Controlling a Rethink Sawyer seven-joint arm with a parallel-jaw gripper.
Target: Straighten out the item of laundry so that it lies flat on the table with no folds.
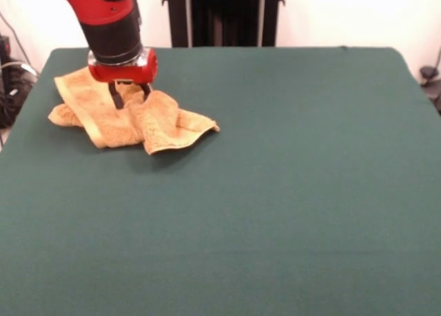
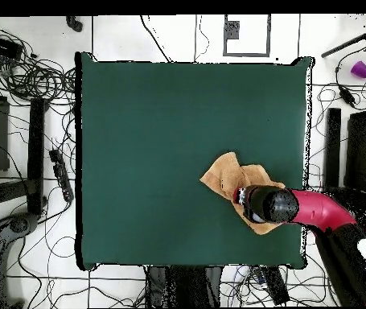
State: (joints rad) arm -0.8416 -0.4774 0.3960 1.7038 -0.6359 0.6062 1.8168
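The item of laundry (image 1: 165, 123), an orange-yellow towel, lies crumpled in overlapping folds near the far left corner of the dark green table (image 1: 289, 206). One corner points out to the right. My gripper (image 1: 131, 101) comes straight down onto the towel's middle. Its two black fingers (image 1: 117, 96) stand apart, tips sunk into the cloth with a ridge of towel between them. In the overhead view the towel (image 2: 226, 173) sits near the table's (image 2: 154, 137) right edge, partly hidden under my red and black wrist (image 2: 270, 203).
The towel lies close to the table's edge on that side. Cables and black stands (image 2: 37, 145) lie on the floor around the table. A small purple object (image 2: 361, 69) sits on the floor.
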